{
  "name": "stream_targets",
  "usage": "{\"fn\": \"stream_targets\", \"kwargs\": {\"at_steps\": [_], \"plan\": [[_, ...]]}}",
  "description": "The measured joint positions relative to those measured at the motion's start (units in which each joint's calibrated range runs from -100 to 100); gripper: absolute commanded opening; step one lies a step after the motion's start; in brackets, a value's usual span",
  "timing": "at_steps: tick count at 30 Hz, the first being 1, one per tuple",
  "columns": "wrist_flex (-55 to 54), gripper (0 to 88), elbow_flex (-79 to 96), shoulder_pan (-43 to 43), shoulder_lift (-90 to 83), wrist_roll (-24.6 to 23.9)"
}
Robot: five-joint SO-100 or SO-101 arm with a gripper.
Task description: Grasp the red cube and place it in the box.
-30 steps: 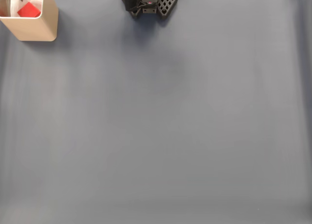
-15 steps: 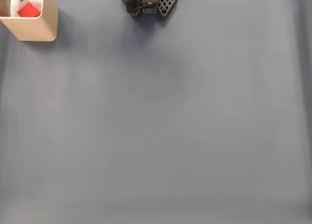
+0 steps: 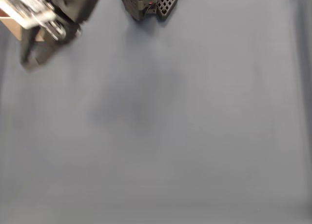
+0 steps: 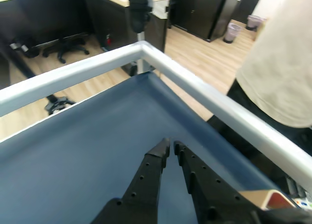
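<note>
**A:** Where is the arm, and what is the black two-finger gripper [image 4: 170, 147] doing?

**B:** In the wrist view its two perforated black fingers [image 4: 148, 177] come up from the bottom edge, and their tips almost touch, with only a thin slit between them. So the jaws are closed together, and nothing is held between them. In the fixed view the arm [image 3: 48, 16] is a blurred black and silver shape in the top left corner, above the dark blue-grey table mat [image 3: 170, 126].

**B:** And the tan cardboard-coloured box with rounded corners [image 4: 265, 198]?

**A:** In the wrist view one corner of it shows at the bottom right, just beside the right finger. Inside that corner there is a small patch of red [image 4: 282, 200]; I cannot tell if it is the red cube. In the fixed view a small tan piece of the box [image 3: 10, 25] shows at the left edge, mostly hidden behind the arm.

**B:** What else is there?

**A:** A silver metal rail [image 4: 204, 94] runs along the table edge, and a person in a cream shirt [image 4: 285, 58] stands behind it at the right. The black arm base [image 3: 148, 2] sits at the top centre of the fixed view.
</note>
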Motion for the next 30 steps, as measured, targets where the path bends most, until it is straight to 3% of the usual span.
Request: {"fn": "stream_targets", "kwargs": {"at_steps": [13, 30], "plan": [[-2.6, 0.0, 9.7, -22.2, -2.8, -0.7], [-5.1, 0.0, 36.1, -34.0, -24.0, -3.9]]}}
